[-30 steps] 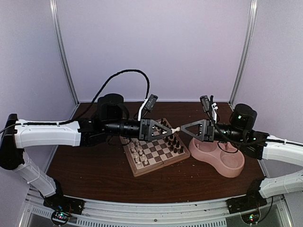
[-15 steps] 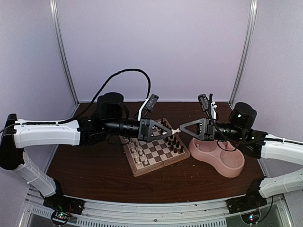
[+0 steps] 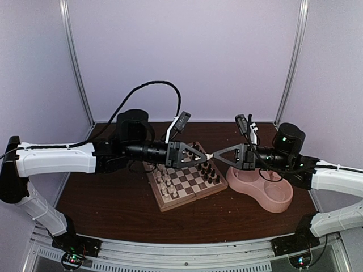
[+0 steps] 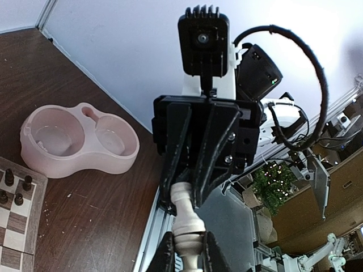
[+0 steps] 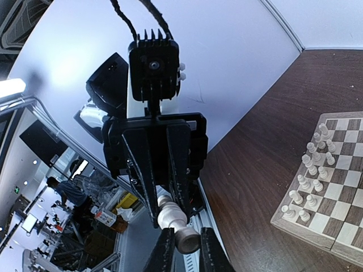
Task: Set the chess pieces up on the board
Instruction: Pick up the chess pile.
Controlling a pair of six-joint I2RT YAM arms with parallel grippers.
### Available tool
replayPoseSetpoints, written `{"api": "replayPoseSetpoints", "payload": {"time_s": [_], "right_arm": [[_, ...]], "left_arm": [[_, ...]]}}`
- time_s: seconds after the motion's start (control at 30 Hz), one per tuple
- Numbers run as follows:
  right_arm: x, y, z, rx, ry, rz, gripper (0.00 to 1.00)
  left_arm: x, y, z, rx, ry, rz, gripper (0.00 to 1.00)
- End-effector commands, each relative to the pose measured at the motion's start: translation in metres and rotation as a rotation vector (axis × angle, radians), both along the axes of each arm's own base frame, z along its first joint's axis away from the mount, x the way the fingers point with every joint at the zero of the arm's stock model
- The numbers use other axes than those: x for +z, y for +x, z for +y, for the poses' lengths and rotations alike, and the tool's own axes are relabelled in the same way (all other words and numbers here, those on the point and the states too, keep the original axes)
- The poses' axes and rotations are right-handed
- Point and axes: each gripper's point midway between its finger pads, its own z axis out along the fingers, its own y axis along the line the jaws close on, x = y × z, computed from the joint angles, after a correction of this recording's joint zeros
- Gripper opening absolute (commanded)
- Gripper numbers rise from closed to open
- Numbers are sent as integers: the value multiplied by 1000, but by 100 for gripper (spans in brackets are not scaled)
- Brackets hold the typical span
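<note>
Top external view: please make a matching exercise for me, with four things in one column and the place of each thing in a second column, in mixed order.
Things
1. cream chess piece
2. pink double bowl
3. dark chess pieces
4. chessboard

Places
A. on the table, to the right of the chessboard
B. flat on the table, below both grippers
C. in the air, between the left gripper and the right gripper
D. standing on the right part of the chessboard

Pairs: 1-C, 2-A, 3-D, 4-B
</note>
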Motion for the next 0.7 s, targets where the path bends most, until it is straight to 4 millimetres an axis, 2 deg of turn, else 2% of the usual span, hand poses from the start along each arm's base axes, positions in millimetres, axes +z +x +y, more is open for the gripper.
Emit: {"api": "replayPoseSetpoints", "payload": {"time_s": [0.0,0.17,0.23,0.4,0.47,0.57,0.67], "right_arm": [[11,-2,0,7,11,-34,7],[1,4,-9,-67,-47,-56,1],[-14,11,-17,-132,-131,-63,0],[-73,21,-42,-239,-457,-88,0],[-94,19,-49,-248,-569,-100,0],[-117,12,-53,-243,-667,-109,0],[-130,7,-55,-242,-715,-108,0]], "left_arm": [[12,3,-2,-7,-18,-44,7],[-11,11,5,43,126,-70,7],[-29,20,16,99,258,-87,7],[-80,46,50,211,665,-150,7],[-90,55,57,225,786,-166,8],[-112,63,63,216,934,-170,10],[-136,68,61,174,1053,-156,10]]}}
